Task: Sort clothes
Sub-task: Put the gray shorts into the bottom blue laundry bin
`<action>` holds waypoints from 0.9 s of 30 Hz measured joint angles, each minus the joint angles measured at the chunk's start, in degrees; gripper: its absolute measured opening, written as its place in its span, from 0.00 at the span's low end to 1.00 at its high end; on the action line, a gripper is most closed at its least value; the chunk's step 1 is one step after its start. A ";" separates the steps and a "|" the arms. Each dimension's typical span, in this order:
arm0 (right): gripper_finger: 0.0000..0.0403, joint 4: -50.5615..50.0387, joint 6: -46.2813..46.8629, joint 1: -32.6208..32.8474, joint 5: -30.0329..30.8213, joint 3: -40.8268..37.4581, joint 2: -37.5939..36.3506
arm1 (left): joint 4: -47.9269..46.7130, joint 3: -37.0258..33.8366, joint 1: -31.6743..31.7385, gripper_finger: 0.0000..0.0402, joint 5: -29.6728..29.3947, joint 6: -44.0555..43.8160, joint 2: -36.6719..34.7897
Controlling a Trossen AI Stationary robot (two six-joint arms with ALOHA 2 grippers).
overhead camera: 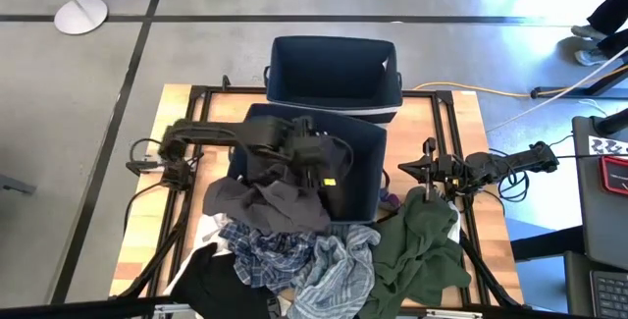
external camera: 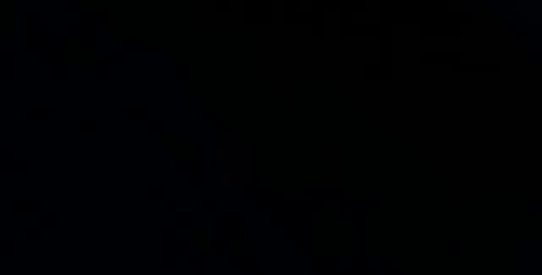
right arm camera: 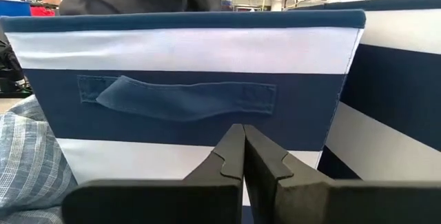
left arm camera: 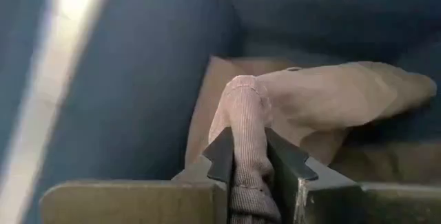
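From above, the left gripper (overhead camera: 329, 177) hangs over the near bin (overhead camera: 365, 167), a brown-grey garment (overhead camera: 265, 201) trailing from it over the bin's rim onto the pile. Only the left wrist view shows the grip: the fingers (left arm camera: 289, 165) are pinched on a ribbed fold of that cloth (left arm camera: 244, 127), inside dark blue fabric walls. The right gripper (right arm camera: 244, 156) is shut on nothing, facing the bin's blue-and-white striped side (right arm camera: 186, 45) and its sewn handle (right arm camera: 179, 98). The low view is black. Plaid cloth (overhead camera: 263, 250), striped cloth (overhead camera: 339, 270), black cloth (overhead camera: 211, 280) and olive cloth (overhead camera: 422, 245) lie rumpled at the table's (overhead camera: 177, 177) near edge. A far bin (overhead camera: 332, 69) stands behind.
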 joint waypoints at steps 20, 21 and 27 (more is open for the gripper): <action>0.02 -0.04 -0.02 0.00 -0.14 0.00 -0.01 | -7.19 0.67 5.61 0.32 17.52 -3.81 10.68; 0.02 -0.04 -0.02 -0.01 -0.14 0.00 0.01 | -8.13 1.27 6.02 0.35 18.37 -4.08 10.68; 0.02 -0.10 -0.02 -0.01 -0.14 0.02 0.00 | -11.33 6.70 6.73 0.45 22.64 -6.78 7.48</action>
